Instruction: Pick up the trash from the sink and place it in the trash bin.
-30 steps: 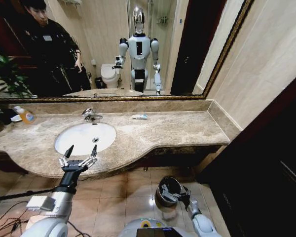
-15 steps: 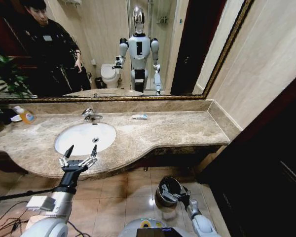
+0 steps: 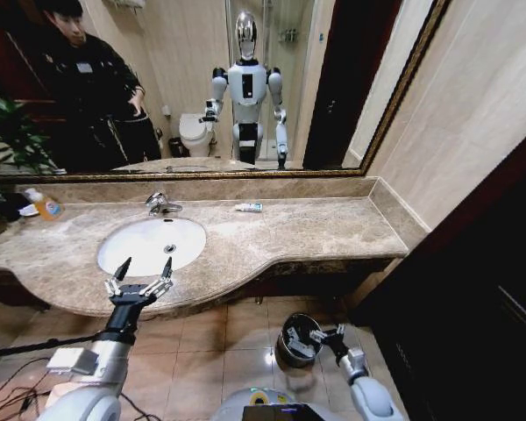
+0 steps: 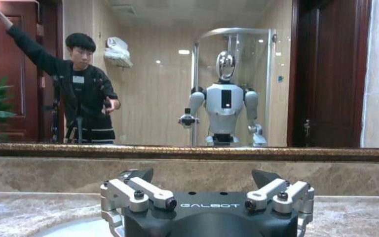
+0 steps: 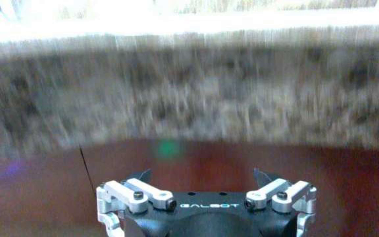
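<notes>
Trash is hard to find in the sink (image 3: pixel 149 244): the white oval basin looks bare in the head view, with only its drain showing. A small white-and-blue tube (image 3: pixel 249 208) lies on the marble worktop (image 3: pixel 316 230) well to the right of the chrome tap (image 3: pixel 160 204), outside the basin. An orange-liquid bottle (image 3: pixel 44 205) stands at the worktop's far left and is no part of the job.

The left tool (image 3: pixel 141 274) hovers at the worktop's front edge just before the basin, its jaws spread wide and holding nothing. The right tool (image 3: pixel 323 336) is low by the floor, beside the rim of the trash bin (image 3: pixel 298 342), which stands on the tiles under the worktop's overhang; its jaws are also apart and empty, facing the worktop's stone edge in the right wrist view.

My judgement is that the basin is cleared and the task nearly done, unless the tube counts as litter. The bin holds some grey-white pieces.
</notes>
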Tool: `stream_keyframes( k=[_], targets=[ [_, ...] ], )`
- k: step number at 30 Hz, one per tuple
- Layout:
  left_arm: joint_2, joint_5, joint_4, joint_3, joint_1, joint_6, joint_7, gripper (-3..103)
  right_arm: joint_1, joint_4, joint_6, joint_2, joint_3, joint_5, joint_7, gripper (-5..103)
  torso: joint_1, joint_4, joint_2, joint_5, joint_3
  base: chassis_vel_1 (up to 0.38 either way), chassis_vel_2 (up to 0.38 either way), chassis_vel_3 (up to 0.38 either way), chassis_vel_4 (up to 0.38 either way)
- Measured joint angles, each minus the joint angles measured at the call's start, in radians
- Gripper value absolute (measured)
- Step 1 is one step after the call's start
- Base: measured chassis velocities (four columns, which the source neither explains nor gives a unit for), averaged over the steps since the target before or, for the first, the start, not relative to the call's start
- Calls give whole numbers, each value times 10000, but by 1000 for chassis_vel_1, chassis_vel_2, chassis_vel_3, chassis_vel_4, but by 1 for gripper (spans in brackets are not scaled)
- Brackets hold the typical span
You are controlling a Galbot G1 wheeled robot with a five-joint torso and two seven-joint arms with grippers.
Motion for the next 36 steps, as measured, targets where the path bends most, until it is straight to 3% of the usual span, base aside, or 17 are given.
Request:
stream_keyframes(
  k=[4, 7, 14, 17, 19, 22, 25, 27, 30, 36],
  targets=[
    [0, 0, 0, 0, 0, 0, 0, 100, -314, 1504, -300, -16, 74, 242, 29, 100, -1, -1, 0, 0, 0, 0, 0, 0, 0],
    [0, -1, 1, 0, 0, 0, 0, 100, -136, 2689, -965, -32, 100, 426, 36, 100, -1, -2, 0, 0, 0, 0, 0, 0, 0],
    [0, 0, 1, 0, 0, 0, 0, 100, 1199, 3097, -2158, -264, -2, 435, -188, 100, -1, 0, 0, 2, 0, 0, 0, 0, 0],
    [0, 0, 0, 0, 1, 0, 0, 100, 2560, 2827, -3061, -674, -76, 709, -973, 100, 1, 1, 0, 2, 1, 0, 0, 0, 0],
    [1, 0, 0, 0, 0, 0, 0, 100, 2774, 2763, -3225, -765, -87, 779, -1151, 100, 1, 1, 0, 1, 1, 0, 0, 0, 0],
    [0, 0, 0, -1, 0, 0, 0, 100, 4003, 2167, -3803, -1225, -220, 1021, -2268, 100, 2, 1, 0, 1, 2, 0, 0, 0, 0],
    [0, 0, 0, 0, 0, 0, 0, 100, 4943, 1663, -4259, -1550, -422, 1170, -2829, 100, 2, 0, 0, 0, 2, 0, 0, 0, 0],
    [0, 0, 0, 0, 0, 0, -1, 100, 5137, 1568, -4385, -1604, -510, 1238, -2867, 100, 2, -1, -1, 0, 2, 0, 0, 0, 0],
    [1, 0, 0, 0, 0, 0, 0, 100, 6483, 898, -4926, -1744, -1466, 1513, -2909, 100, 1, -2, -1, 1, 2, 0, 0, 0, 0],
    [0, 0, 0, 0, 0, 0, -1, 100, 8299, -278, -5072, -1637, -2904, 1618, -2836, 100, 2, 3, -1, 0, 2, 0, 0, 0, 0]
  ],
)
